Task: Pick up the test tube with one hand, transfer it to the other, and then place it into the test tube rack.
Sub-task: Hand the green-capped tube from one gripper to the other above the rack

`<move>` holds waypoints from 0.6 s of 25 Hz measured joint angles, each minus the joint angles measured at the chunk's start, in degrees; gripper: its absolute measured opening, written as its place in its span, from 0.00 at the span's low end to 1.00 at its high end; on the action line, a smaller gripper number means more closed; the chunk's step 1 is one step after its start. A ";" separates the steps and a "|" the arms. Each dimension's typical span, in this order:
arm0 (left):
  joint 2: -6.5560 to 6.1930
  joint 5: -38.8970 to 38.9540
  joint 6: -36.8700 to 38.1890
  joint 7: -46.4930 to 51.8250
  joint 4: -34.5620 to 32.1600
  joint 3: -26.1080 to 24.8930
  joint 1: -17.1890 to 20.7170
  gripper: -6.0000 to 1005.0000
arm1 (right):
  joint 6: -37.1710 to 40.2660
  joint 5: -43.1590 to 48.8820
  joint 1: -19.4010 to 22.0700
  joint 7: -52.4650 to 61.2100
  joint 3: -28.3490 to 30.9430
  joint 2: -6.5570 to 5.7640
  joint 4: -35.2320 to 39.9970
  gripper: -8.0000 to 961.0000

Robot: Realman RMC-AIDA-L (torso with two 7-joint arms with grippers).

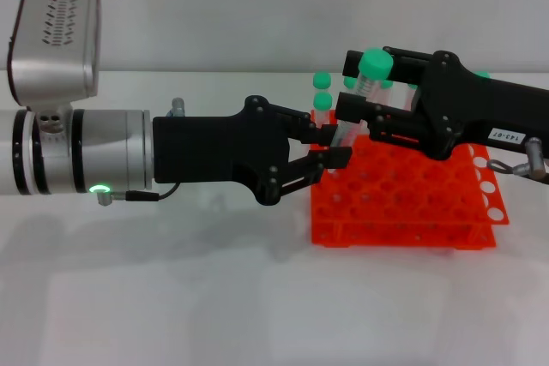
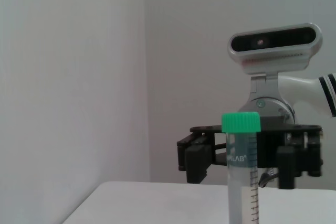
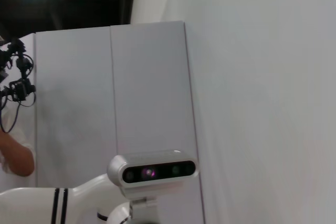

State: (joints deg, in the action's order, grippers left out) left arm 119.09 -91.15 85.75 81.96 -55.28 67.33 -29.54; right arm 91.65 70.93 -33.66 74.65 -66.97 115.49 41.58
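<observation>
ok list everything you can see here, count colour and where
test tube: one, clear with green cap, held upright between both grippers above the rack's left rear part
other tubes: several, green caps, standing in the rack's back rows; exact count hidden behind the grippers
test tube rack: one, orange-red, on the table right of centre
table: one, white, under everything
wall: pale grey, behind the table
left gripper: black on a silver-grey arm with a green light, reaching in from the left, fingers at the tube's lower part
right gripper: black with a white numbered label, coming from the right, at the tube's upper part
</observation>
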 joint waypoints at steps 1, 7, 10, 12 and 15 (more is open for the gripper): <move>0.00 0.01 0.00 0.08 0.00 0.00 0.00 0.23 | -0.17 -0.01 0.05 -0.06 0.00 0.00 -0.01 0.53; 0.00 0.03 0.00 0.43 0.00 0.03 -0.18 0.23 | -0.40 0.06 0.11 -0.12 0.00 -0.06 -0.10 0.44; 0.00 0.13 0.00 0.49 0.00 0.07 -0.25 0.23 | -0.43 0.18 0.18 -0.12 0.00 -0.16 -0.11 0.40; 0.00 0.20 0.00 0.49 0.00 0.07 -0.25 0.23 | -0.43 0.22 0.41 -0.12 0.00 -0.18 -0.11 0.38; 0.00 0.21 0.00 0.49 0.00 0.08 -0.26 0.23 | -0.43 0.17 0.63 -0.12 0.00 -0.18 -0.11 0.35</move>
State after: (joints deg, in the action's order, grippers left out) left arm 119.09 -90.94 85.75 82.45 -55.28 67.41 -29.80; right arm 91.22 71.10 -33.03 74.53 -66.97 115.31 41.48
